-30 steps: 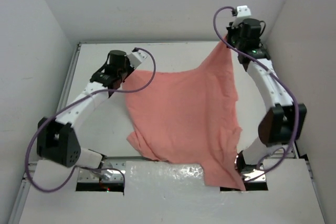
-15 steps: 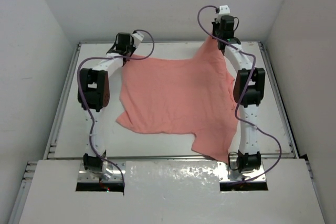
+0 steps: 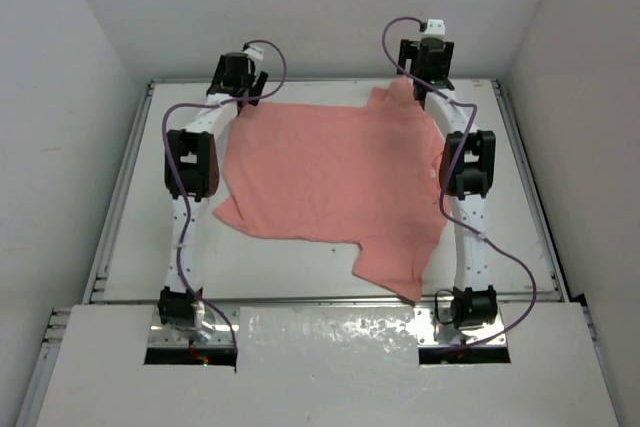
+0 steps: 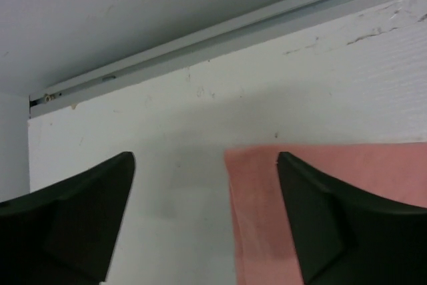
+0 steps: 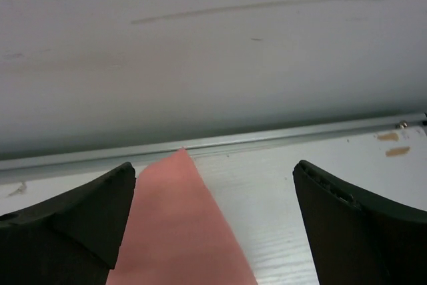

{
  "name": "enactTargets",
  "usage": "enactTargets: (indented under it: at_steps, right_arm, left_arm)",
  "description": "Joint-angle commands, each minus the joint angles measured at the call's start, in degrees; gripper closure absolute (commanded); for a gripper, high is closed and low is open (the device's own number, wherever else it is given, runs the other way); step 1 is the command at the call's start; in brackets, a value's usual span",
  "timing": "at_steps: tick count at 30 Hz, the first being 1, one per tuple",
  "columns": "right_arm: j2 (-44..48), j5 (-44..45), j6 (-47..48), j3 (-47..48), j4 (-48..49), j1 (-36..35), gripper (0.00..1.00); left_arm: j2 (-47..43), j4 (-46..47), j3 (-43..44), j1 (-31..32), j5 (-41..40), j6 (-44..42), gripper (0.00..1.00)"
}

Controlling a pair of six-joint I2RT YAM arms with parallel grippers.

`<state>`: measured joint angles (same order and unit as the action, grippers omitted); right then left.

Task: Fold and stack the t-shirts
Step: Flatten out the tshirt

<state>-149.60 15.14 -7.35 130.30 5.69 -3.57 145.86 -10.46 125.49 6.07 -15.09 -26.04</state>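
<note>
The salmon-pink t-shirt (image 3: 335, 182) lies spread across the white table, one part reaching toward the near right. Both arms stretch to the far edge. My left gripper (image 3: 250, 89) stands open over the shirt's far left corner (image 4: 260, 218); the cloth lies flat on the table between the fingers, close to the right finger (image 4: 333, 225). My right gripper (image 3: 417, 82) is open too, above the far right corner (image 5: 180, 231), which rises to a point by the left finger (image 5: 73, 225). Neither gripper holds the cloth.
A metal rail (image 4: 233, 31) runs along the table's far edge right in front of both grippers, with the white back wall (image 5: 213, 45) behind it. Side walls close in the table on the left and right. A raised shiny panel (image 3: 320, 337) covers the near edge between the arm bases.
Both arms carried the shirt toward the far edge and stretched out. Both grippers have opened and let go of the far corners. The shirt has dropped flat onto the table.
</note>
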Motion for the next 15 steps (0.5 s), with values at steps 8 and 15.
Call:
enactTargets:
  at_steps: [8, 15]
  right_arm:
    - [19.2, 2.5, -5.2, -5.7, -26.8, 5.9, 0.01]
    - [56.9, -7.0, -11.9, -56.2, -35.7, 5.7, 0.28]
  left_arm:
    - [-21.6, -12.5, -5.9, -8.9, 22.3, -3.3, 0.13]
    - [-48.7, -27.8, -43.3, -13.8, 28.2, -10.9, 0.54]
